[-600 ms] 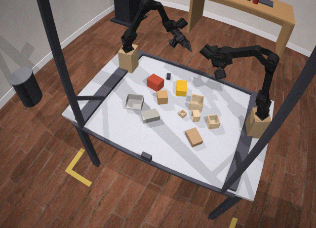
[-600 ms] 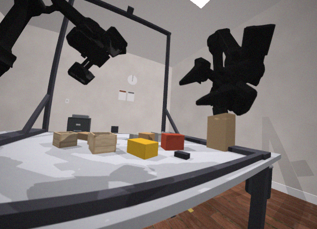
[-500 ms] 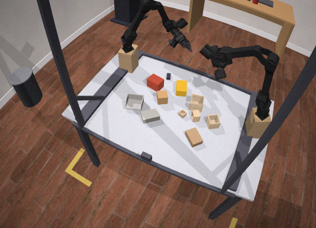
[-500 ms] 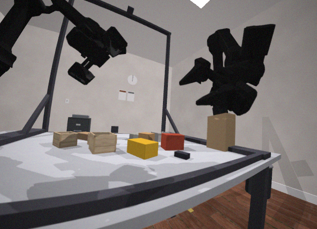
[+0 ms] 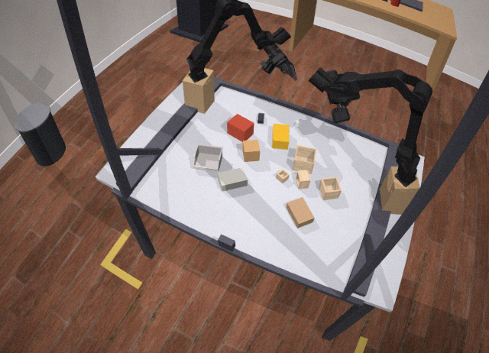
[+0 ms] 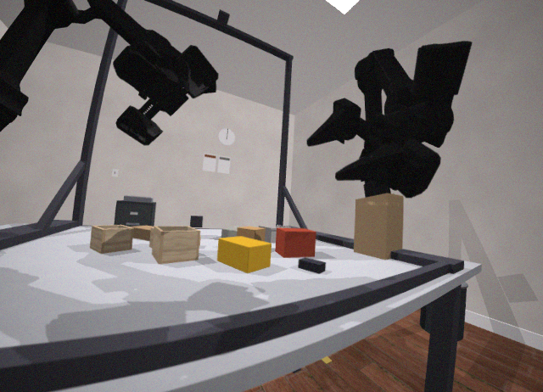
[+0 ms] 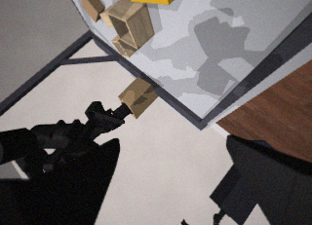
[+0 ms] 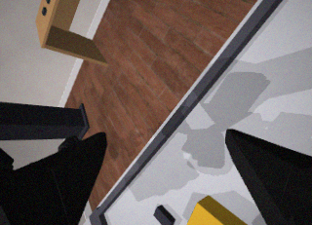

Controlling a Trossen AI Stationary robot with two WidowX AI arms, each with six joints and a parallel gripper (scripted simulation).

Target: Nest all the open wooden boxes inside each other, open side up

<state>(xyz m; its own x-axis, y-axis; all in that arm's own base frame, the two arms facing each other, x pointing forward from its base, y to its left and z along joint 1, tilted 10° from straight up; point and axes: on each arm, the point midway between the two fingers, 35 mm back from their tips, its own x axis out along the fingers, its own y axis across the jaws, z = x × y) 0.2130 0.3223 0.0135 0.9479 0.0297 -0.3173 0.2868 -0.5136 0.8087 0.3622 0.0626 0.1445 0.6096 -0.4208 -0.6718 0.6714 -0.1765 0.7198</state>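
Several open wooden boxes sit right of the table's middle. The biggest (image 5: 304, 158) stands open side up; it also shows in the exterior view (image 6: 175, 243) and in the left wrist view (image 7: 133, 24). A medium box (image 5: 330, 188) and a tiny box (image 5: 282, 176) are open side up. A small box (image 5: 302, 179) shows no opening from above. My left gripper (image 5: 289, 69) is open and empty, high above the table's far edge. My right gripper (image 5: 339, 114) is open and empty, high over the far right part of the table.
A red block (image 5: 240, 127), a yellow block (image 5: 280, 136), two closed tan blocks (image 5: 250, 150) (image 5: 299, 212), a white tray (image 5: 208, 157), a grey block (image 5: 231, 179) and a small black block (image 5: 260, 118) lie around. Arm pedestals (image 5: 199, 89) (image 5: 398, 194) stand at two corners.
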